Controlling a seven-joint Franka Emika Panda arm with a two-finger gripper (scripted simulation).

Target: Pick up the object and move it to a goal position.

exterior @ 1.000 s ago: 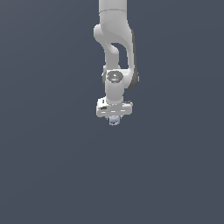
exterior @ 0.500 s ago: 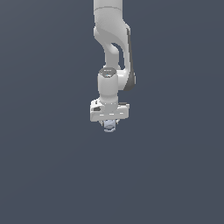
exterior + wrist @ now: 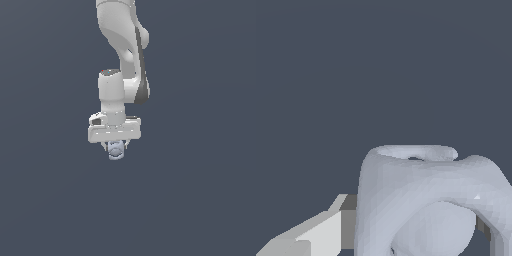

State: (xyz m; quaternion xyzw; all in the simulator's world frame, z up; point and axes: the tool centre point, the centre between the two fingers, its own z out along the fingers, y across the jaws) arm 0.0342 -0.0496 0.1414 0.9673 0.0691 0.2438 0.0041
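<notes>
The object (image 3: 116,150) is a small pale bluish-grey rounded lump. It hangs just below the white bar of my gripper (image 3: 115,148) in the exterior view, between the short fingers. My gripper is shut on it and holds it above the plain dark grey ground. In the wrist view the object (image 3: 426,200) fills much of the frame, close to the camera, with one white and grey finger (image 3: 331,227) pressed against its side. The other finger is mostly hidden behind the object.
The white arm (image 3: 122,50) comes down from the top of the exterior view. Around it there is only a uniform dark grey surface (image 3: 200,190).
The arm has moved toward the exterior view's left and closer to the camera, carrying the object with it. The grip has stayed shut.
</notes>
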